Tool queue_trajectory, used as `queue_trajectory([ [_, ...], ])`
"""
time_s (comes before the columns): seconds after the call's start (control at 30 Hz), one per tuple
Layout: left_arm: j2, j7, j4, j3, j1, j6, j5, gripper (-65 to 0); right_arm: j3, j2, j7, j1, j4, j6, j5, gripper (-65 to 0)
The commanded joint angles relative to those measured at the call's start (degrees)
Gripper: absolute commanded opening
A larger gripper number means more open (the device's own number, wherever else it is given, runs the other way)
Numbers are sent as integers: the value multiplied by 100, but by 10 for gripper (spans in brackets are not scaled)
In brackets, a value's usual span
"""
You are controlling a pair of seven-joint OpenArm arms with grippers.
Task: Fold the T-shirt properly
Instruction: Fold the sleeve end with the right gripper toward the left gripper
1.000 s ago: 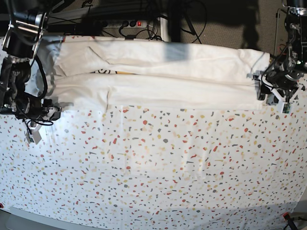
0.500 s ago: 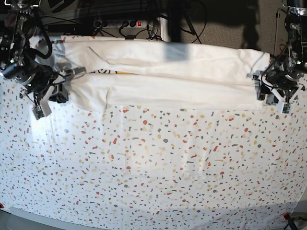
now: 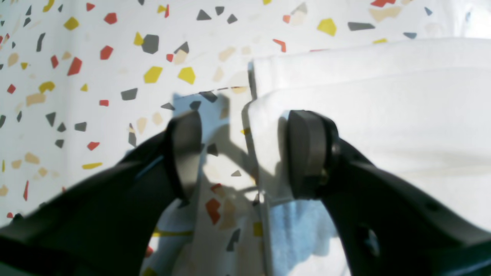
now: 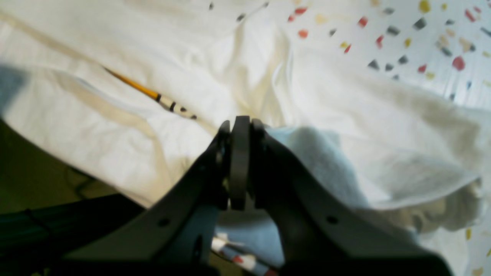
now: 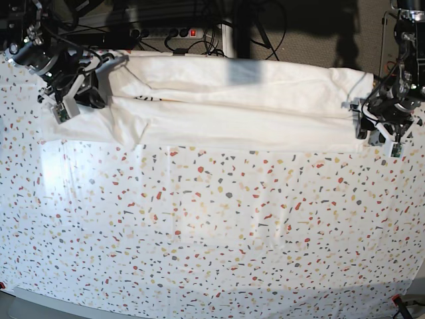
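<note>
Lying rumpled, soft white T-shirt (image 5: pixel 252 100), folded band

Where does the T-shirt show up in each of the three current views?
Base: the T-shirt lies as a long folded band across the top.
Left wrist: its white corner fills the right side, edge between the open left gripper.
Right wrist: rumpled across most of the frame, pinched by the right gripper.
Shared landmark: the speckled cloth.

Both arms are black, jointed, hung with loose black cables. The left tool (image 3: pixel 245 153) has dark curved fingers ending in flat grey oval pads (image 3: pixel 303 153). The right tool (image 4: pixel 239 163) has grey fingers with small round screw holes and a thin grey pad
</note>
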State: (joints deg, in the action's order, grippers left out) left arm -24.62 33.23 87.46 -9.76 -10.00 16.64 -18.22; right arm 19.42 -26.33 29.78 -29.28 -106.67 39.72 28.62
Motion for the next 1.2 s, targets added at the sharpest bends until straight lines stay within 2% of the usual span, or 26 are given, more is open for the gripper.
queue_trajectory([
  [0.0,-94,-107,109,-50,63,-20,-33,-305,42,-79,-221,-61,-114,28,57,-650],
  [0.17,-94,-107,109,-48,63,-20,-212,-305,-76,-79,-551,-269,-116,28,55,-650],
  [0.33,-96,-107,109,-48,63,-17,-286,-305,-691,-81,-542,-262,-116,28,24,-650],
  [0.5,-96,-107,109,-48,63,-17,-289,-304,-1484,-81,-667,-247,-116,28,-573,-650],
  [0.63,-96,-107,109,-48,63,-17,-286,-305,-1775,-79,-645,-247,-116,28,-743,-650],
  [0.8,-96,-107,109,-48,61,-17,-286,-305,-1751,-81,-590,-245,-116,28,-743,-650],
  [0.93,-96,-107,109,-48,63,-17,-286,-305,-1679,-81,-595,-177,-116,28,-745,-530],
  [1.07,-96,-105,109,-48,61,-17,-286,-305,-1274,-81,-577,-90,-116,-164,-728,-528],
  [1.17,-96,-105,109,-48,63,-17,-286,-305,-782,-81,-573,-90,-116,-162,-376,-528],
])
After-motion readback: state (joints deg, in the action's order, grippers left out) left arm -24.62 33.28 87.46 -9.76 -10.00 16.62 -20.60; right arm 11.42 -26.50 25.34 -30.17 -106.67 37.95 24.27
